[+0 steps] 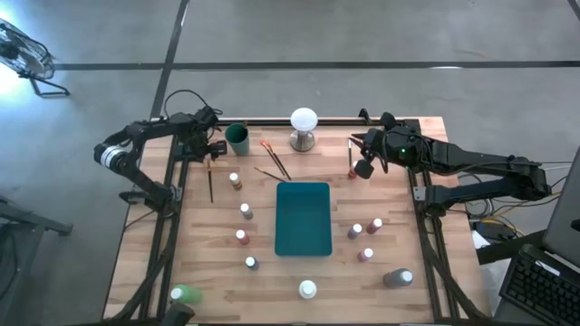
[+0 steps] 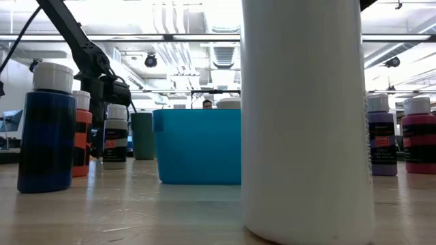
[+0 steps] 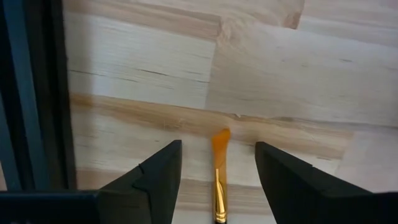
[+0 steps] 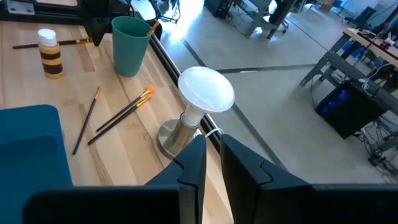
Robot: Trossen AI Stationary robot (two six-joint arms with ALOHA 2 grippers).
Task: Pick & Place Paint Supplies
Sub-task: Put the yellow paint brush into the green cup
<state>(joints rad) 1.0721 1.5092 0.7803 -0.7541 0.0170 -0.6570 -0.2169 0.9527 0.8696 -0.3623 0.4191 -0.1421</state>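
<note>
high: overhead, straight down on the table (image 1: 227, 272)
low: table height, level, close behind a white bottle (image 2: 306, 116)
wrists: close, past own fingers
shared: teal tray (image 1: 303, 217)

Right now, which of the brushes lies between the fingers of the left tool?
The brush beside the table's left edge, below the green cup. It lies alone; three other brushes lie near the white ball.

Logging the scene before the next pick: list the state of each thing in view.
Left gripper: open, straddling a brush lying flat.
Right gripper: by the ball at the back edge.
Cup: upright, brush inside.
Bottles: upright, capped.
Tray: flat, mid-table.
Other brushes: lying loose.
</note>
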